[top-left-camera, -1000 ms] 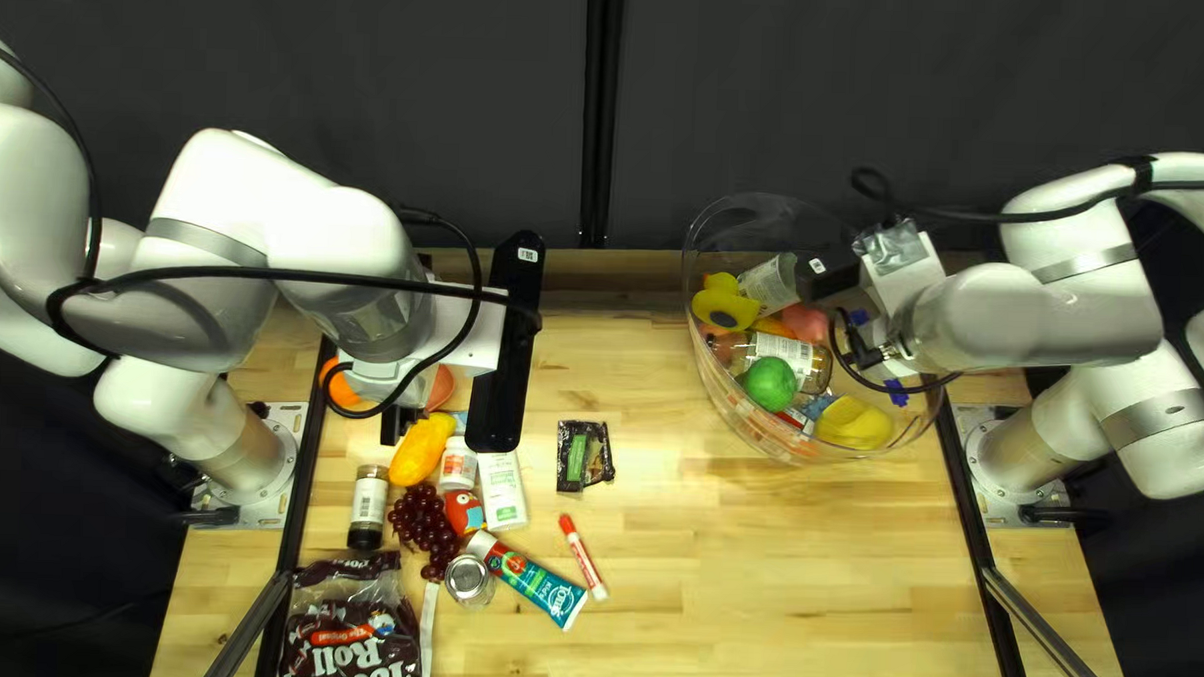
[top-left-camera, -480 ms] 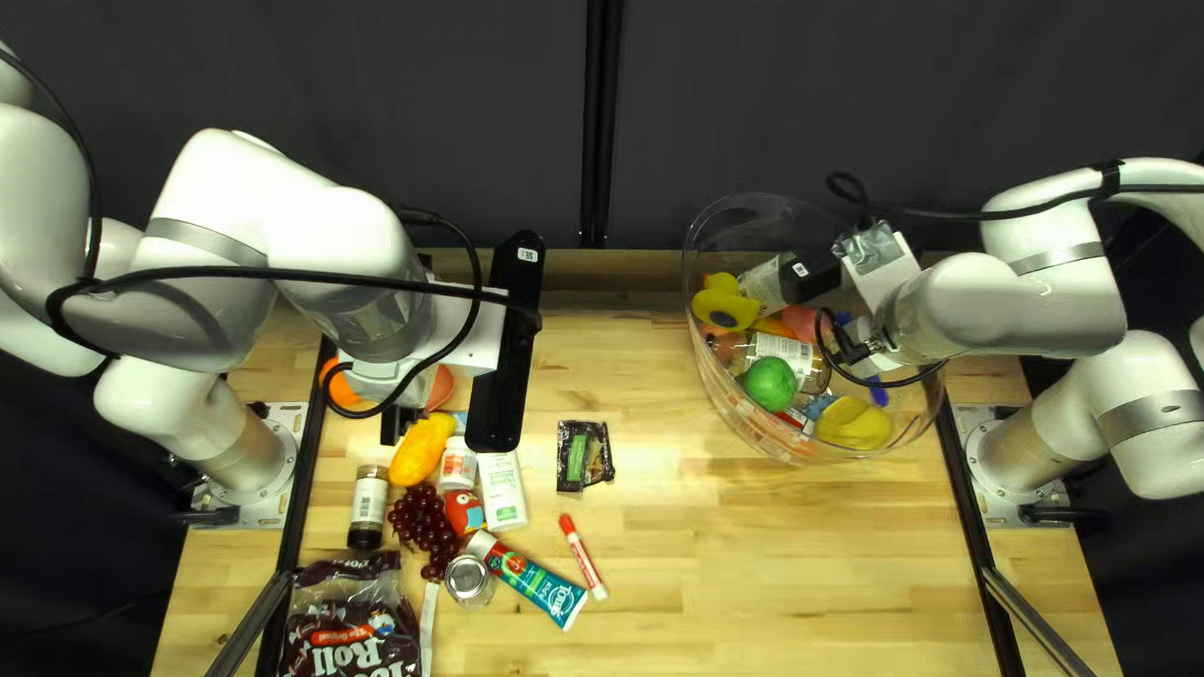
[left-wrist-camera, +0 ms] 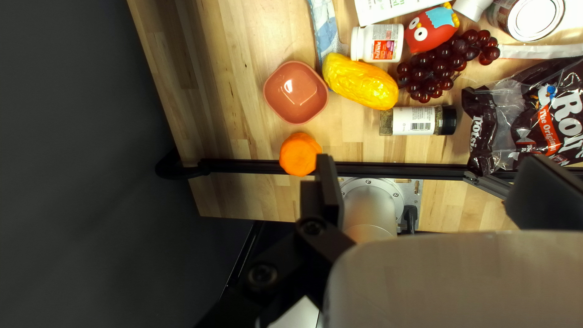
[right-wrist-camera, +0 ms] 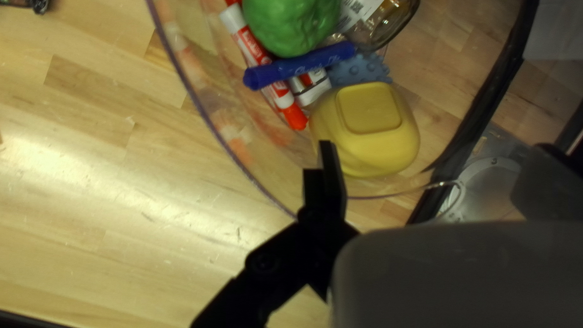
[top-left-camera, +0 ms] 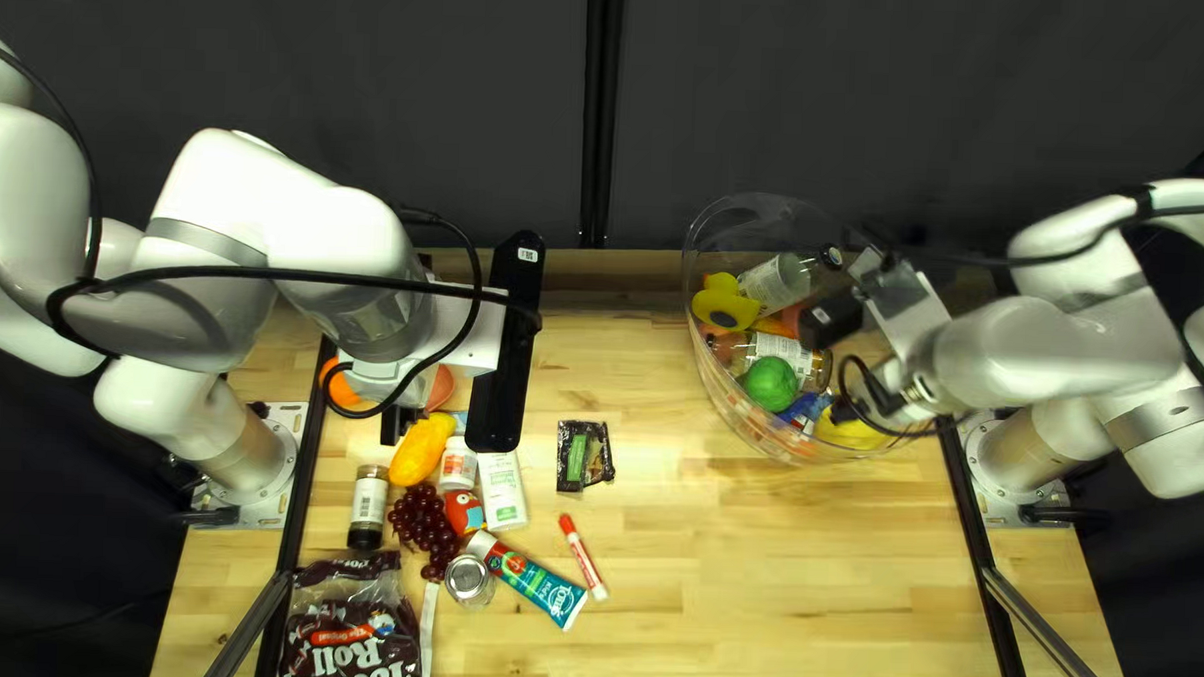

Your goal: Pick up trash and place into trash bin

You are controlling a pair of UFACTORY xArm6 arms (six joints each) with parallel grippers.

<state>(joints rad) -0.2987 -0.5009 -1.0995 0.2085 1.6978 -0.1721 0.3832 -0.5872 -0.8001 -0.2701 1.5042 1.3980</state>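
While my right hand (top-left-camera: 912, 392) hangs over the clear trash bin (top-left-camera: 772, 442), its fingers stand wide apart, grasping nothing. Bin contents, right wrist view: upturned yellow bowl (right-wrist-camera: 367, 130) just ahead of one finger; blue marker (right-wrist-camera: 297, 65) lying across a red-and-white marker (right-wrist-camera: 255, 51), beside the green ball (right-wrist-camera: 291, 24); bumpy blue toy (right-wrist-camera: 358, 68) between blue marker and bowl. Rubber duck (top-left-camera: 723, 304) inside too, by the bin's far-left wall in the top left view.

Left hand (top-left-camera: 396, 428) is raised over the left of the tabletop (top-left-camera: 754, 571), also released, fingers spread. Orange round object (left-wrist-camera: 299, 154) beside one fingertip, coral bowl (left-wrist-camera: 296, 92) farther ahead.

Loose on the tabletop: crumpled black wrapper (top-left-camera: 581, 457), well apart from the bin; red-capped marker (top-left-camera: 584, 557) beside the toothpaste tube (top-left-camera: 535, 582); metal can (top-left-camera: 468, 581) near the grapes (top-left-camera: 425, 523); candy bag (top-left-camera: 352, 630) at the near-left corner; spice jar (top-left-camera: 368, 507) lying on its side.
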